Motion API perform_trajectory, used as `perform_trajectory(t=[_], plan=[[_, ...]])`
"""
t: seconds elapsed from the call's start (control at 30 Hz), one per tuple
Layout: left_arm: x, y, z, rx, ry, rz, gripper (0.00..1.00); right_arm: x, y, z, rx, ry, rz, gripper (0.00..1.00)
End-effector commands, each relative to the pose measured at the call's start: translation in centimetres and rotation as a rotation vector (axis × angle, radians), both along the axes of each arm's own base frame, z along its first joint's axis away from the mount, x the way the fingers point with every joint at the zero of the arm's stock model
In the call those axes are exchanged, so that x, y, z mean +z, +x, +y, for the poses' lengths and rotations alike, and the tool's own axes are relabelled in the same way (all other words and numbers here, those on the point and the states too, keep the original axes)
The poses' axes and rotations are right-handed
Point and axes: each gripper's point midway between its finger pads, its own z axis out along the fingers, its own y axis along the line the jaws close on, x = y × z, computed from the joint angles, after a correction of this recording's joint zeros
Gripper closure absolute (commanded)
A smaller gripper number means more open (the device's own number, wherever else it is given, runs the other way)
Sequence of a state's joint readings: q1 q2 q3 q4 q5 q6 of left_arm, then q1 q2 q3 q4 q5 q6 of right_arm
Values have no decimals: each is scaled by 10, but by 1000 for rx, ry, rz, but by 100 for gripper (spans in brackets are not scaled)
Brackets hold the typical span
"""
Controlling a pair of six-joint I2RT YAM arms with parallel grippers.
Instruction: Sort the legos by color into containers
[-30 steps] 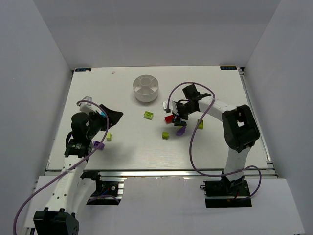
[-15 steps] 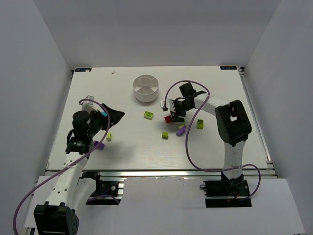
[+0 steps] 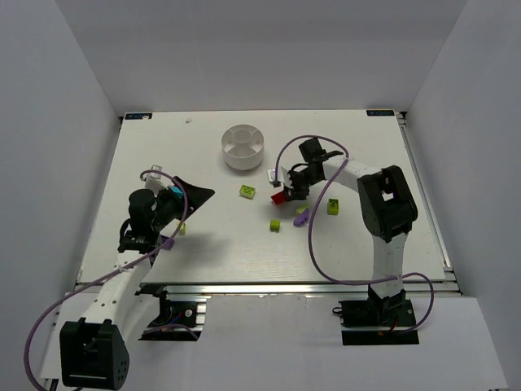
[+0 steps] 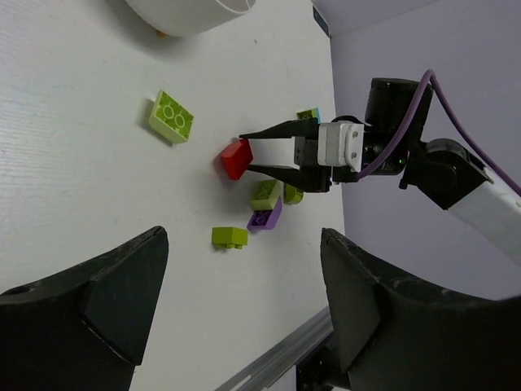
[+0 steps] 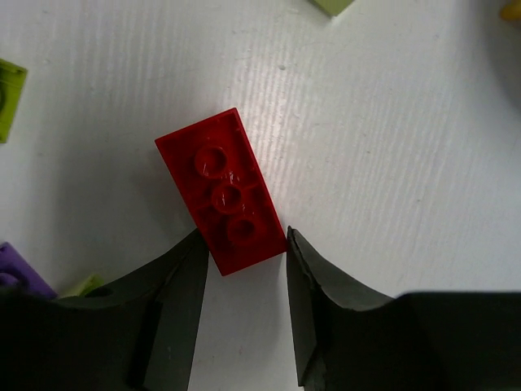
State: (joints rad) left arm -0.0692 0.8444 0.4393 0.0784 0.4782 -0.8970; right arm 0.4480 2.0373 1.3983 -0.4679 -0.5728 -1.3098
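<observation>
The round white dish (image 3: 243, 147) with wedge containers stands at the table's back middle. A red lego (image 3: 279, 196) (image 5: 221, 191) lies flat on the table, and my right gripper (image 3: 285, 191) (image 5: 244, 236) is shut on its near end, both fingers touching it. Lime green legos (image 3: 247, 192) (image 3: 276, 225) (image 3: 333, 207) and a purple lego (image 3: 301, 217) lie scattered around it. My left gripper (image 3: 189, 197) (image 4: 244, 244) hovers open and empty over the left side of the table. Next to the left arm lie a lime lego (image 3: 181, 228) and a purple one (image 3: 165, 241).
A metal rail (image 3: 260, 287) runs along the table's near edge. White walls close in the left, right and back sides. Purple cables (image 3: 317, 244) loop from both arms over the table.
The right gripper slid left onto the red lego and its jaws narrowed until they touch it. The left arm shifted slightly nearer and to the right, still open.
</observation>
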Motion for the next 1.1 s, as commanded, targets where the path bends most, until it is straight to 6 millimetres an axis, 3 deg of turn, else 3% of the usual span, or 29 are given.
perform_trajectory(t=[0.0,0.23,0.37,0.57,0.87,1.07], plan=[[6,1,-19,-59,-54,-14,16,14,-21,4,59,47,18,72],[-11,4,-58,-143,-30,49,17,37,-28,9,-30,112,68,89],[-14,7,-73,-171,-41,64,17,73,-25,17,-144,210,91,97],[-12,14,-88,-201,-56,70,17,113,-37,33,-198,296,118,100],[-8,19,-107,-245,-72,68,17,133,-66,61,-199,334,156,100],[-9,18,-113,-258,-76,70,18,137,-70,68,-186,335,142,100]])
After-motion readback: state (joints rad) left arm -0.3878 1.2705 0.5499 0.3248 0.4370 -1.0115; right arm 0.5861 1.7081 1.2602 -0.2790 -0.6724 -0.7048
